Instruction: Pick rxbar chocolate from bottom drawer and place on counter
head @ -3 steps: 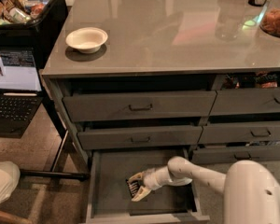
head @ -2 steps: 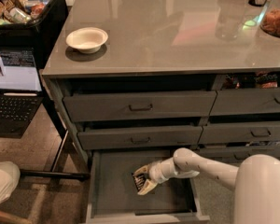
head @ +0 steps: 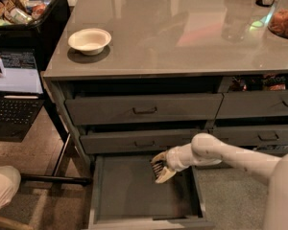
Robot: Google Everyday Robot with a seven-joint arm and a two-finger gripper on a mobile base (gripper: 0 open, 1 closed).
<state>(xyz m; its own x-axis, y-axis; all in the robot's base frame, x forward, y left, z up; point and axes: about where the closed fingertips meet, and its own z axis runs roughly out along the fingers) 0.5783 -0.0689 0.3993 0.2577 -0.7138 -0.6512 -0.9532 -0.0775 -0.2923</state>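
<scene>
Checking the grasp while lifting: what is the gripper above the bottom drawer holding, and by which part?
The gripper, above the bottom drawer, holds the rxbar chocolate between its fingers; where along the bar cannot be told.

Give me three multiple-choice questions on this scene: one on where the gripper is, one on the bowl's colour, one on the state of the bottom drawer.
1. Where is the gripper?
A. Over the laptop
B. Above the bottom drawer
C. In the top drawer

2. What colour is the bowl on the counter?
A. White
B. Red
C. Black

3. What state is the bottom drawer in?
A. Pushed shut
B. Pulled open
C. Taken out and lying on the floor

Answers:
1 B: the gripper is up over that drawer, its jaws closed on the rxbar chocolate.
2 A: the bowl shows pale white against the grey top.
3 B: the drawer sticks out from the cabinet with its bare floor in view.
</scene>
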